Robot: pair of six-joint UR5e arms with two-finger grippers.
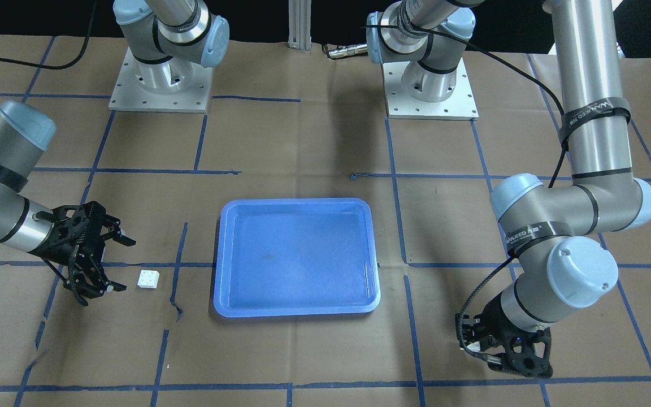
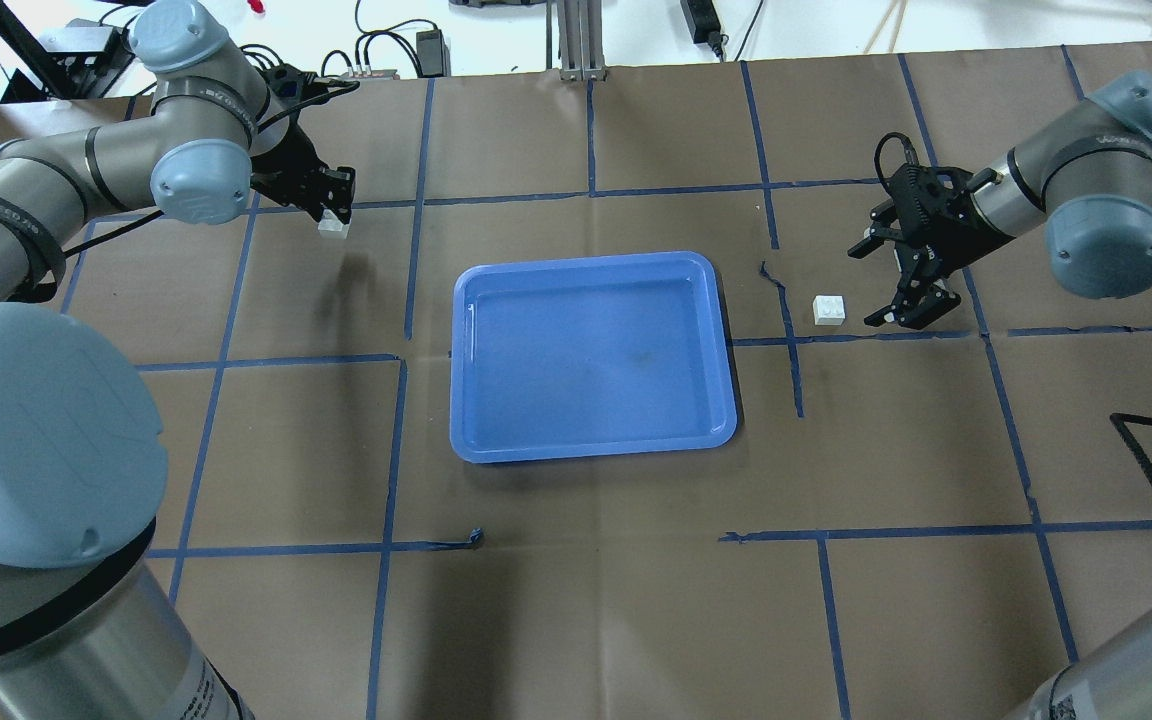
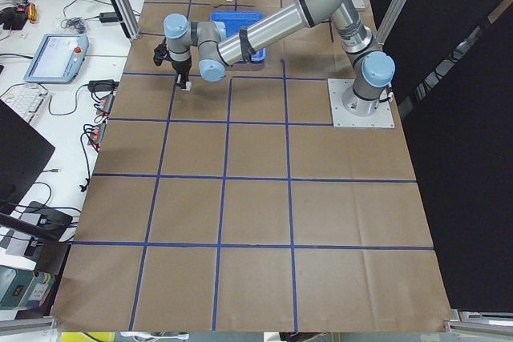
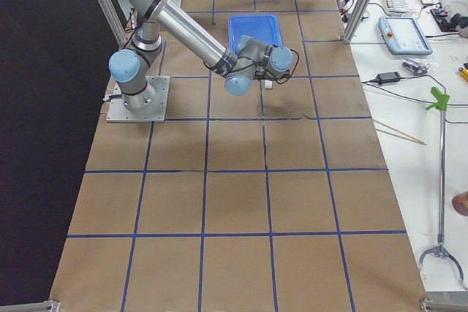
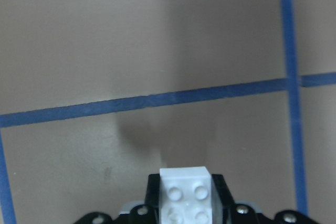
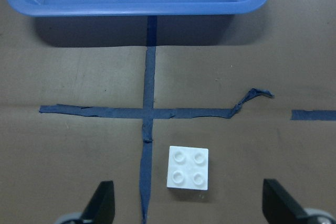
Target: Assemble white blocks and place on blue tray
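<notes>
The blue tray (image 2: 591, 440) lies at the table's middle with nothing in it; it also shows in the front view (image 1: 296, 308). My left gripper (image 2: 334, 210) is shut on one white block (image 2: 334, 227) near the table's far left. The left wrist view shows this block (image 5: 185, 195) studs-up between the black fingers, above the paper. The other white block (image 2: 828, 310) lies on the table right of the tray. My right gripper (image 2: 868, 283) is open and empty just right of it. In the right wrist view this block (image 6: 188, 167) lies between the spread fingers (image 6: 102, 205), untouched.
Brown paper with a grid of blue tape covers the table (image 2: 576, 560). The two arm bases (image 1: 160, 79) stand at the robot's side. In the right wrist view the tray's rim (image 6: 136, 9) lies beyond the block.
</notes>
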